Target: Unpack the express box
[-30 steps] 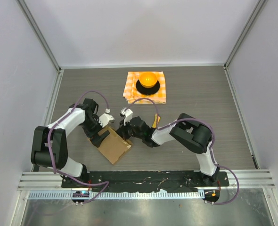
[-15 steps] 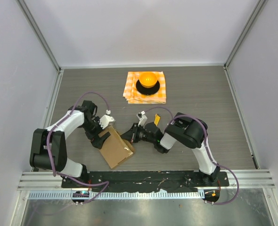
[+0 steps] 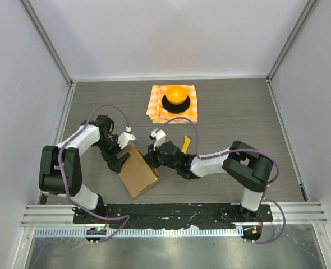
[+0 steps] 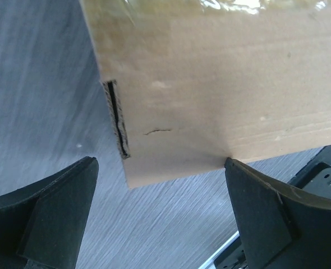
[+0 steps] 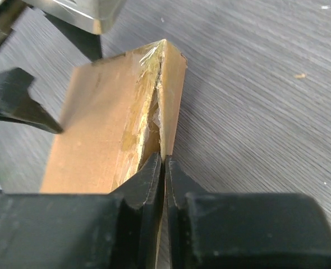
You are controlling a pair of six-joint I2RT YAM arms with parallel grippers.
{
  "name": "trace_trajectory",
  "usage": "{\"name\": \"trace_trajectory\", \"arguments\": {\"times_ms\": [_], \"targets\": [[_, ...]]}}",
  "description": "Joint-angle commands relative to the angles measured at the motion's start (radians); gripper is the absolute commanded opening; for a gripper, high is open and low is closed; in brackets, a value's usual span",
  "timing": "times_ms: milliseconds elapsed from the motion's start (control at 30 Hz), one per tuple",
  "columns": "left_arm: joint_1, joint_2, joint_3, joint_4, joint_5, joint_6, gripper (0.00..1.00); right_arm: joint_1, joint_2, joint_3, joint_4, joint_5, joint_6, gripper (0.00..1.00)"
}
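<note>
**Box** (image 3: 138, 175): lies flat on the table (image 3: 238, 112) near the arms' bases, between both grippers and well apart from the cloth (image 3: 157, 109). It is partly open at the taped edge, and the clear tape (image 5: 140, 117) along its seam looks wrinkled.

**Right gripper** (image 5: 163, 162): fingers are pressed together to a hairline, with the tips on the taped seam at the box's edge. You cannot tell whether any tape is caught between them.
- Change: half a second ago this arm sat bunched up to the right. It now reaches out low, and the tips have gone further along the seam.

**Left gripper** (image 4: 160, 168): spread wide, straddling a box corner, with one finger touching the cardboard.
- Change: it has moved slightly toward the far end, and the box has turned a little.

**Reading:** you are probably working the seam while the left side braces the box. Nothing is out yet, so count the unpacking as barely begun.
</note>
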Motion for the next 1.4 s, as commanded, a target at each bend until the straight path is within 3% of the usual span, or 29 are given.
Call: {"name": "trace_trajectory", "arguments": {"times_ms": [0, 300, 733, 967, 1133, 1300, 1367], "targets": [[0.005, 0.042, -0.053, 0.047, -0.004, 0.053, 1.0, 0.033, 0.048, 0.049, -0.102, 0.073, -0.115, 0.15], [0.003, 0.138, -0.014, 0.053, 0.017, 0.093, 1.0, 0.06, 0.183, 0.139, -0.088, 0.182, -0.192, 0.37], [0.003, 0.21, 0.006, 0.064, 0.017, 0.166, 1.0, 0.063, 0.238, 0.144, 0.039, 0.19, -0.238, 0.37], [0.023, 0.281, 0.165, -0.042, 0.166, 0.162, 1.0, 0.082, 0.218, 0.092, 0.047, 0.218, -0.198, 0.36], [0.048, 0.318, 0.269, -0.204, 0.321, 0.194, 1.0, 0.103, 0.214, 0.065, 0.056, 0.242, -0.178, 0.35], [0.1, 0.365, 0.435, -0.336, 0.384, 0.156, 1.0, 0.117, 0.218, 0.061, 0.056, 0.259, -0.164, 0.33], [0.149, 0.398, 0.501, -0.316, 0.347, 0.055, 1.0, 0.12, 0.215, 0.056, 0.056, 0.264, -0.16, 0.33]]}}
